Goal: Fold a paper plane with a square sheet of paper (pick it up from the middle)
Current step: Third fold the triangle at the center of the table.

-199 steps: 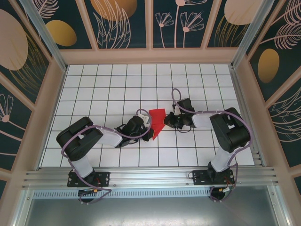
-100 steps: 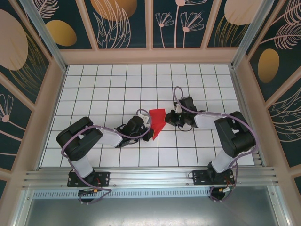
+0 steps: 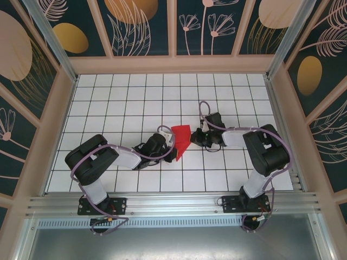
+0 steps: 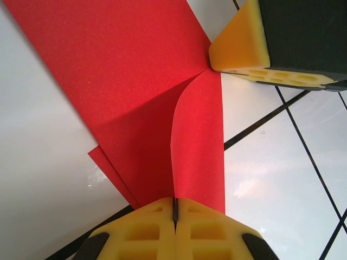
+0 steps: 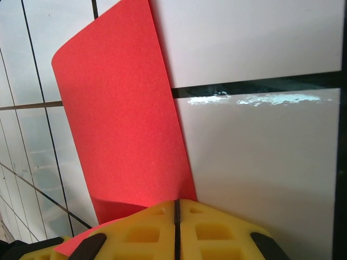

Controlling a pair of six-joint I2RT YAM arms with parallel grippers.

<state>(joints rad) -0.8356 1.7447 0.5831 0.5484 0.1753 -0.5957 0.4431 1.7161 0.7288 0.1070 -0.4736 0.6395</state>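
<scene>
We count one red sheet (image 3: pixel 181 138), a single folded piece at the middle of the top view. We count two arms: the left arm (image 3: pixel 103 157) at lower left and the right arm (image 3: pixel 263 149) at lower right. Each ends in one gripper, so two: the left gripper (image 4: pixel 174 216) and the right gripper (image 5: pixel 176 216). Each has two yellow fingers (image 4: pixel 211 233), four in all. Along the bottom of the top view we count two base plates (image 3: pixel 103 206) and two purple cables (image 3: pixel 138 153), one per arm. There is one tiled table (image 3: pixel 124 103); we cannot count its tiles, since the arms cover some.
</scene>
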